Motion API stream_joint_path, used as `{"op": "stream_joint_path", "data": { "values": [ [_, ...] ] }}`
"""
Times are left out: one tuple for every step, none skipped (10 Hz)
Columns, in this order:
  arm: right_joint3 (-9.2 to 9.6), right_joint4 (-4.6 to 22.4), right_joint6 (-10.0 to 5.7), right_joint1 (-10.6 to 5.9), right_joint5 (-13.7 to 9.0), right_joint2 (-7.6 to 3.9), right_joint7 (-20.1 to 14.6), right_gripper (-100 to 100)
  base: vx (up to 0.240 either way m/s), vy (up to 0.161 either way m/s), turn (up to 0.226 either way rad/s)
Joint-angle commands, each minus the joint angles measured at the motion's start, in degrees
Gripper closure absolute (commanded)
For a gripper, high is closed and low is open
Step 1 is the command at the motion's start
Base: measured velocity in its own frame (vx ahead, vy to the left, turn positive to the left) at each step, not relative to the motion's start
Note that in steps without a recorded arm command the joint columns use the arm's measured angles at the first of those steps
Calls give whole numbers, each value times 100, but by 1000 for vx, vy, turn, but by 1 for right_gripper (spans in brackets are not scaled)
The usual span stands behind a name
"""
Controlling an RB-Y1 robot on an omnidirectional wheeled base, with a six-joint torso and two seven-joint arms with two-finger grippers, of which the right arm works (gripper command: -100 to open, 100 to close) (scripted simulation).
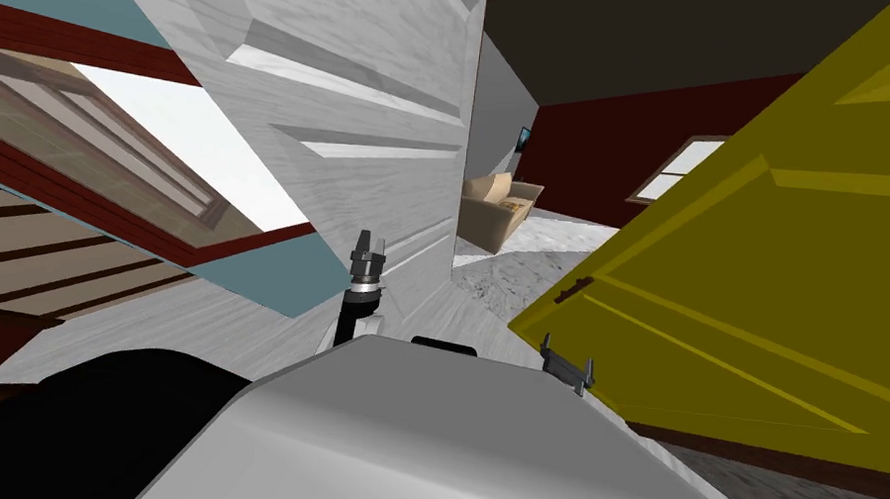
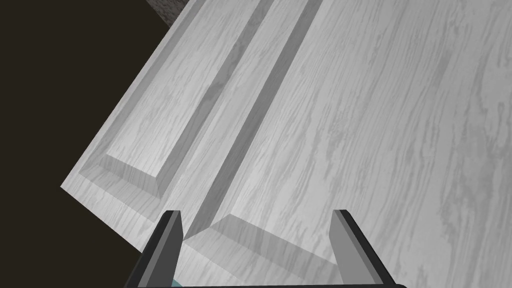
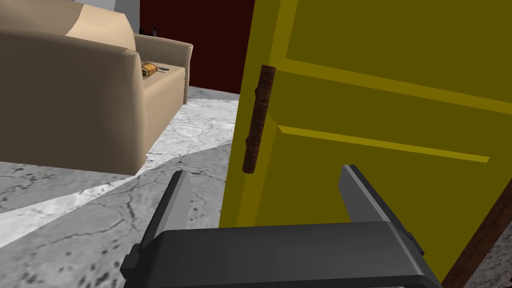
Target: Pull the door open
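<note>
Right wrist view: yellow door (image 3: 390,125) stands swung off its frame with its free edge toward the hand. A beige sofa (image 3: 75,100) and marbled grey floor (image 3: 100,215) show past that edge. A brown bar handle (image 3: 257,120) runs upright on the door's face, just beside the free edge. Right gripper (image 3: 265,170) has its fingers apart with nothing between them. The door's edge lines up with the gap, and the handle lies just beyond the fingertips, not touching. Head view agrees: this gripper sits low, close beside the yellow door's near corner. Left gripper (image 2: 256,212) is also spread and empty, pointed at the panelled white wood-grain door (image 2: 350,125) across the opening from the yellow door. Judgement: the yellow door is already well ajar, so most of the pull looks done, and there is no grasp on the handle now. If more swing is wanted, what is left is to reach forward, close on the handle and draw back.
</note>
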Motion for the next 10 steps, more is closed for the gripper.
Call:
{"op": "stream_joint_path", "data": {
  "values": [
    [10,224,-130,15,-134,-46,-222,-100,65,-66,189],
    [17,330,-191,33,-216,-65,-333,-100,67,-57,199],
    [24,437,-252,52,-298,-84,-444,-100,73,-61,160],
    [31,544,-314,70,-380,-103,-555,-100,68,-73,157],
    [38,647,-372,88,-458,-122,-662,-100,60,-72,184],
    [44,743,-428,104,-533,-139,-762,-100,67,-66,182],
    [50,840,-483,121,-607,-156,-863,-100,73,-67,166],
    [63,1033,-594,155,-755,-190,-1064,-100,78,-99,267],
    [69,1130,-649,171,-829,-207,-1164,-100,74,-123,188],
    [69,1130,-649,171,-829,-207,-1164,-100,55,-72,48]
  ]
}}
